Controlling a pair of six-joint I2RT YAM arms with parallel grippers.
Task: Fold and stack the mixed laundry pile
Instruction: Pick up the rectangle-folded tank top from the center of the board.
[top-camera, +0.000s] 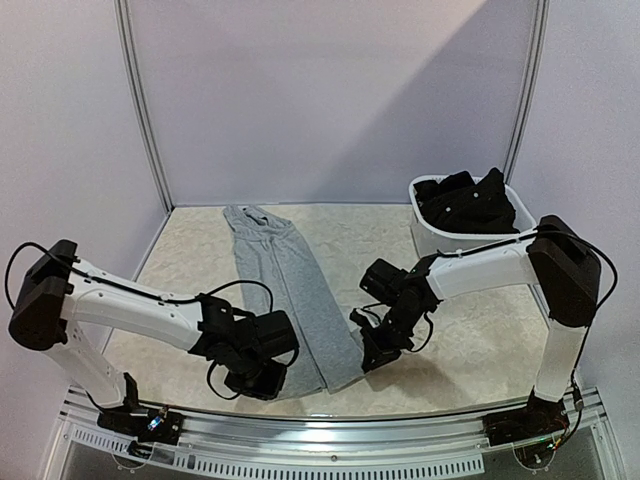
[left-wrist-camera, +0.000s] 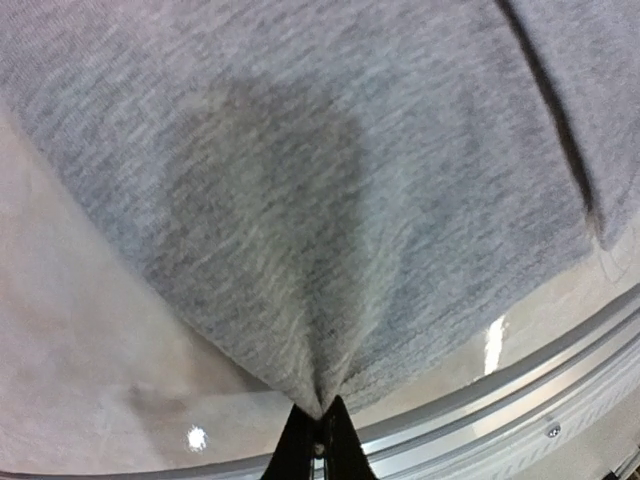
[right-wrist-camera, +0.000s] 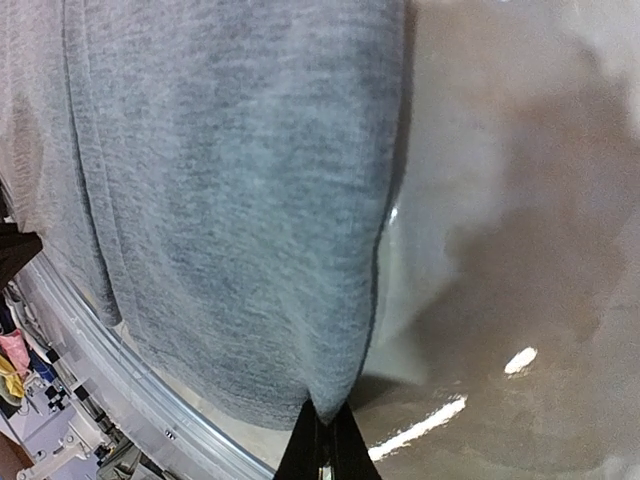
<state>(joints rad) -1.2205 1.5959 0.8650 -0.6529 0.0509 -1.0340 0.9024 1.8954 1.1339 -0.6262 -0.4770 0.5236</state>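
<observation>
A light grey sleeveless top (top-camera: 285, 290) lies stretched lengthwise on the table, neck end at the back. My left gripper (top-camera: 262, 383) is shut on its near left hem corner (left-wrist-camera: 318, 395). My right gripper (top-camera: 368, 352) is shut on its near right hem corner (right-wrist-camera: 335, 400). The cloth rises in a pinched peak at each set of fingertips. The large black garment (top-camera: 468, 202) is heaped in the white basket (top-camera: 432, 238). The printed piece is out of view.
The white basket stands at the back right of the beige table (top-camera: 190, 260). A metal rail (top-camera: 330, 425) runs along the near edge, just in front of both grippers. Grey walls close the back and sides.
</observation>
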